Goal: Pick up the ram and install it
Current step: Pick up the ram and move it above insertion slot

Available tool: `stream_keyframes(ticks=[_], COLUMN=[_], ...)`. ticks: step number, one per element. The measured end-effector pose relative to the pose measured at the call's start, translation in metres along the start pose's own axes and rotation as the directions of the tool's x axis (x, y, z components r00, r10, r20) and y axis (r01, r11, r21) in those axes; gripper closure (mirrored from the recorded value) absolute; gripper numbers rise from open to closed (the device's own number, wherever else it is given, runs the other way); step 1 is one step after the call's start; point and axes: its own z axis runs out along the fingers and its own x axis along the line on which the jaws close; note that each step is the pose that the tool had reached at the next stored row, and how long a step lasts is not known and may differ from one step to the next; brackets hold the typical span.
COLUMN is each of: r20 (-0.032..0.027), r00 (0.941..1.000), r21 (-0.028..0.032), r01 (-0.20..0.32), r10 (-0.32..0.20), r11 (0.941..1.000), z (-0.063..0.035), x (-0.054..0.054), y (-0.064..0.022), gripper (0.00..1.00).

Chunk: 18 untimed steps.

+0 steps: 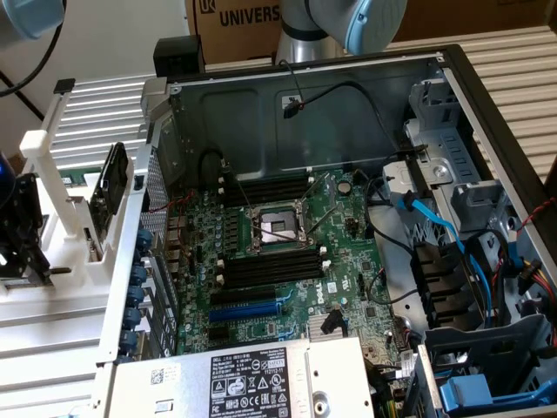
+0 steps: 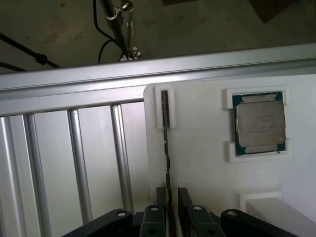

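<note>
Ram point(image 2: 167, 148) edge-on in white holder point(image 2: 197, 163), between gripper point(image 2: 170, 197) fingers, processor point(image 2: 260, 123) beside

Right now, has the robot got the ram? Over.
Gripper at ram, jaws open either side. Ram on edge in white holder. Nothing blocking.

The arm point(image 1: 348, 22) is silver-grey tube with a pale blue joint cap. The hand point(image 2: 169, 205) is matte black, with two flat fingers point(image 2: 184, 202) and round pivot bolts.
</note>
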Motion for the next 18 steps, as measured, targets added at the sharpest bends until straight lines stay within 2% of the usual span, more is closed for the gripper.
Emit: stream_keyframes(ticks=[7, 9, 18], r20=[-0.0001, 0.0000, -0.0001], r00=[1.0000, 1.0000, 1.0000], r21=[-0.0001, -0.0001, 0.0003], r01=[0.000, 0.000, 0.000], r10=[0.000, 0.000, 0.000], r11=[1.0000, 1.0000, 1.0000], z=[-0.0001, 0.0000, -0.0010], x=[0.0000, 0.0000, 0.0001], y=[0.0000, 0.0000, 0.0002], gripper=[0.78, 0.88, 0.88])
